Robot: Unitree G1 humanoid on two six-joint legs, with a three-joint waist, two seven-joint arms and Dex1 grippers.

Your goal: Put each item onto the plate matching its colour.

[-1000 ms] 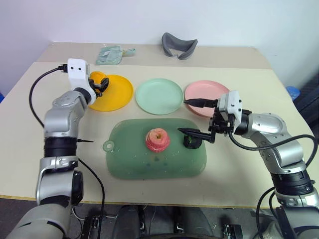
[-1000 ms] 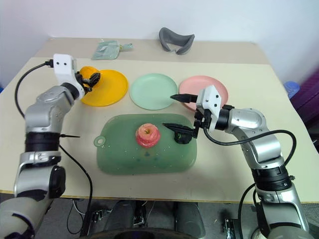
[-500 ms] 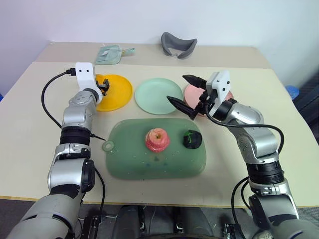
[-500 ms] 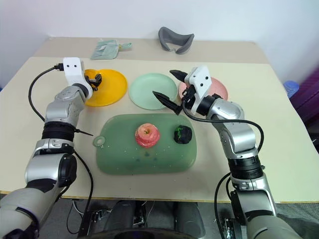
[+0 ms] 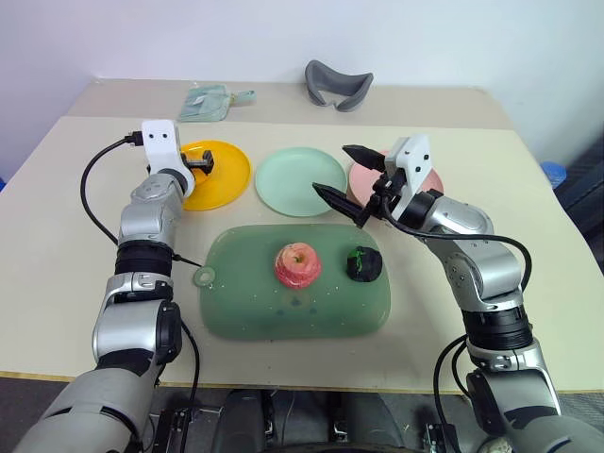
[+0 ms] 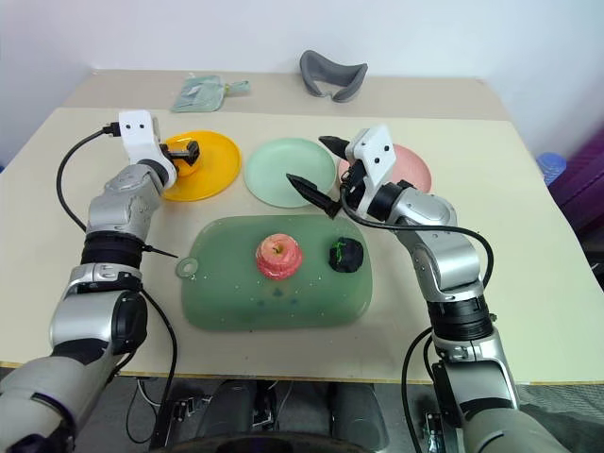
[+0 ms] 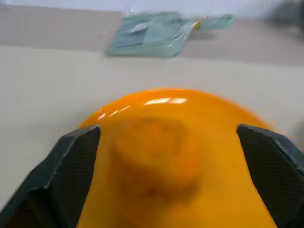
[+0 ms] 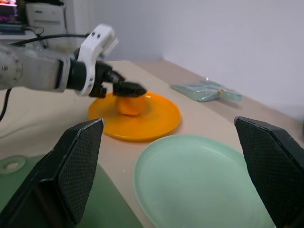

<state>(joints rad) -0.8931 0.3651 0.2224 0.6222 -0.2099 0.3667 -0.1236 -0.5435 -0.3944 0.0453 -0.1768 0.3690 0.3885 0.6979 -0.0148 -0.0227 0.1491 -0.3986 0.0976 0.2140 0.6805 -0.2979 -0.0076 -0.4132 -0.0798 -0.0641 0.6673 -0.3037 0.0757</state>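
The left pincer [image 7: 156, 156], clamped on the orange-yellow lump [image 8: 130, 105] a second ago, now stands released with the lump resting on the yellow plate [image 5: 226, 179]. The pink-red apple [image 5: 298, 265] and dark green ball [image 5: 363, 263] remain on the green mat [image 5: 245, 311]. The right pincer [image 5: 351, 184], spread wide and holding nothing, has moved sideways from above the ball, over the mint green plate [image 5: 283, 184].

— What's the room like from where you stand?
— Plain. A bare white wall [image 5: 189, 38] runs behind a beige bench [image 5: 528, 311], whose top has a seam across the far part.
— Anything past the bench?
— Off its right edge, something blue [image 5: 553, 173] and something purple [image 6: 580, 179], low down. Dark floor [image 5: 19, 406] under the near edge. The light is soft and even.
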